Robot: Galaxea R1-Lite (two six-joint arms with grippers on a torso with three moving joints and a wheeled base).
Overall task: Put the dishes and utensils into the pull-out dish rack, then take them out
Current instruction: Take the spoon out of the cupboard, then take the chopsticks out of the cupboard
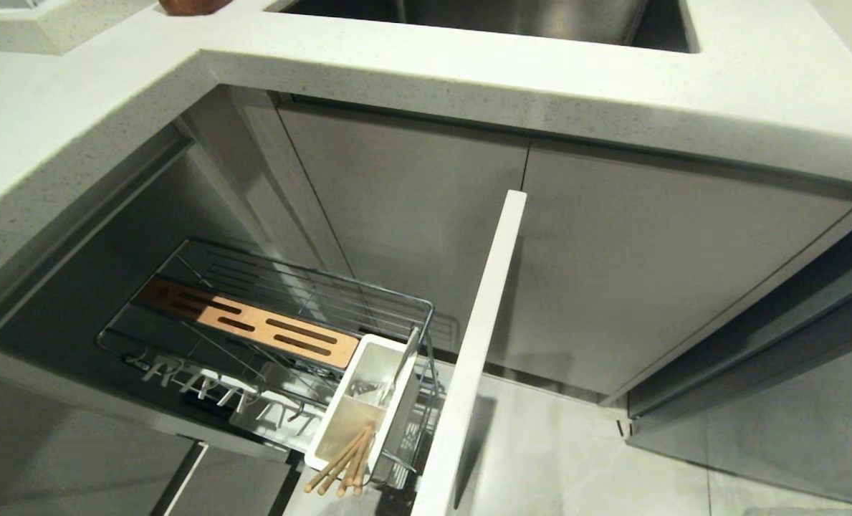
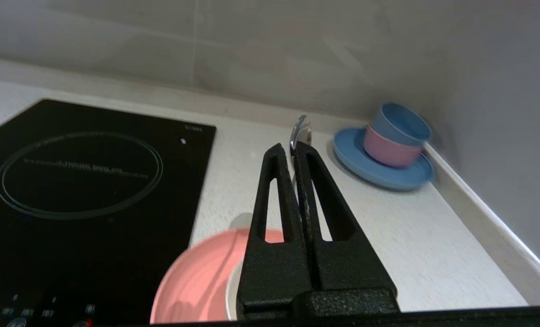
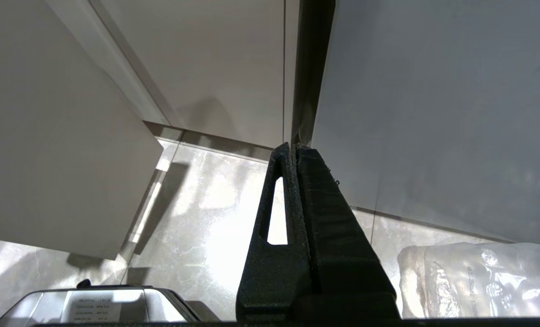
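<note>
My left gripper [image 2: 292, 147] is shut on the metal spoon [image 2: 300, 131], whose shiny bowl sticks out past the fingertips. It hangs over the white countertop [image 2: 388, 236]. Beneath it lies the pink plate [image 2: 197, 281], and the cream bowl's rim [image 2: 231, 290] shows on the plate, mostly hidden by the fingers. In the head view the pull-out dish rack [image 1: 268, 287] stands open, with its wooden strip [image 1: 254, 322] and white caddy [image 1: 361, 401]. The chopsticks [image 1: 343, 466] lean in the caddy. My right gripper [image 3: 292, 147] is parked low by the floor, shut and holding nothing. Neither arm shows in the head view.
A black induction hob [image 2: 79, 181] lies beside the plate. A blue saucer [image 2: 378, 168] with stacked pink and blue cups sits in the wall corner. The rack's pale front panel [image 1: 476, 344] juts out. The steel sink [image 1: 504, 18] is above. A plastic bag [image 3: 478, 277] lies on the floor.
</note>
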